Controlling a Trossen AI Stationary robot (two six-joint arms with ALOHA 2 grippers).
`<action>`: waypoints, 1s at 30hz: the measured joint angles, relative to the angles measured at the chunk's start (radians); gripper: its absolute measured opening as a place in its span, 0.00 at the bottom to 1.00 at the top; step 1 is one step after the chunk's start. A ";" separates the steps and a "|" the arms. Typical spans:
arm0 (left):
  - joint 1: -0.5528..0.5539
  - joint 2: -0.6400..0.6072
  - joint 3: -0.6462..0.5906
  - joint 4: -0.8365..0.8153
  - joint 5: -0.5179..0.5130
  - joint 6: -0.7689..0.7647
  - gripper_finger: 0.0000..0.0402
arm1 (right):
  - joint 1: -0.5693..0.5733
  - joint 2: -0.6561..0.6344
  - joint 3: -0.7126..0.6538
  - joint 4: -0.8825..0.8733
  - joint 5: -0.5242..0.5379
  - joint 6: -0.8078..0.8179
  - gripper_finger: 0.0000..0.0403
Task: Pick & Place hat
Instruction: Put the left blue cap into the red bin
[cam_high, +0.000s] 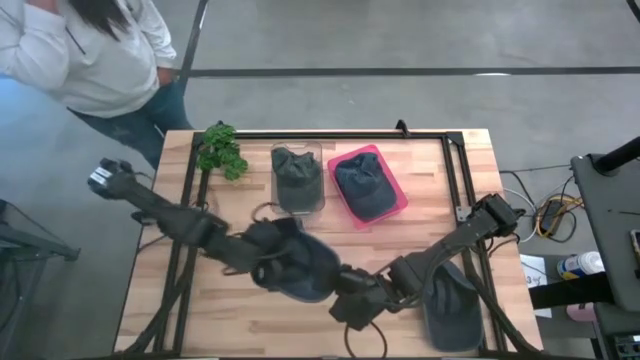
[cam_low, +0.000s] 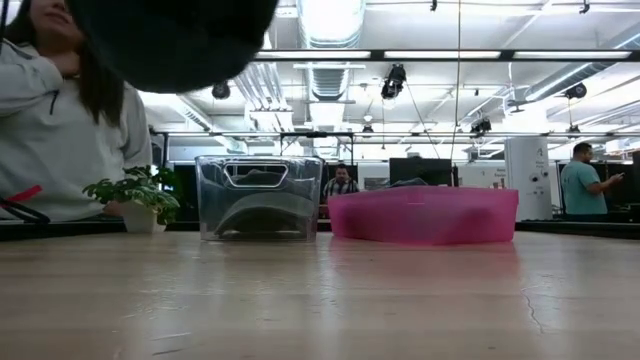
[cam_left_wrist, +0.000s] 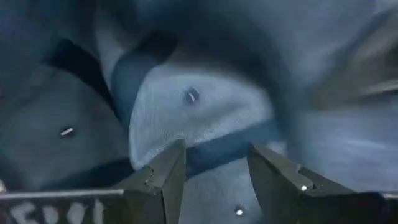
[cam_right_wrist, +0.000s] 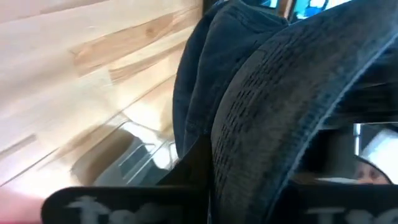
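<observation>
From my remote seat, nearest the front edge of the table (cam_high: 300, 335): the right gripper (cam_high: 352, 300) was raised and central, arm reaching in diagonally from the right rear, fingers clamped tight on the brim of the dark blue hat (cam_high: 298, 262). The right wrist view showed that brim (cam_right_wrist: 273, 106) pinched right at the fingers, with bare wood beside it.

The left gripper (cam_high: 262, 262) came in from the left rear, arm stretched across the table, its head over the same hat's crown. Left wrist view: both fingers (cam_left_wrist: 163, 177) partly open, with the hat's fabric (cam_left_wrist: 199, 118) filling the view between and beyond them. I couldn't tell whether the fingertips touched the cloth. In the low view a dark shape, the hat (cam_low: 170, 40), hung at the top, clear of the tabletop.

Another dark hat (cam_high: 452, 305) lay at the front right corner, partly under the right arm.

Farther back: a clear bin (cam_high: 297, 180) with a hat inside, and just beside it on the right a pink tray (cam_high: 368, 187) with a hat. A small green plant (cam_high: 222, 150) stood at the rear left.

Beyond the table, a person in a light top (cam_high: 85, 50) stood at the rear left.
</observation>
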 joint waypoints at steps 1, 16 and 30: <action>0.020 0.032 0.000 0.002 0.048 0.011 0.41 | 0.000 0.000 0.000 0.014 0.002 -0.014 0.03; 0.058 0.164 0.082 -0.054 0.133 0.123 0.41 | 0.001 0.002 -0.017 -0.015 0.010 0.007 0.03; 0.046 0.102 0.080 -0.086 -0.055 0.146 0.41 | -0.007 0.000 -0.018 0.102 0.008 -0.074 0.03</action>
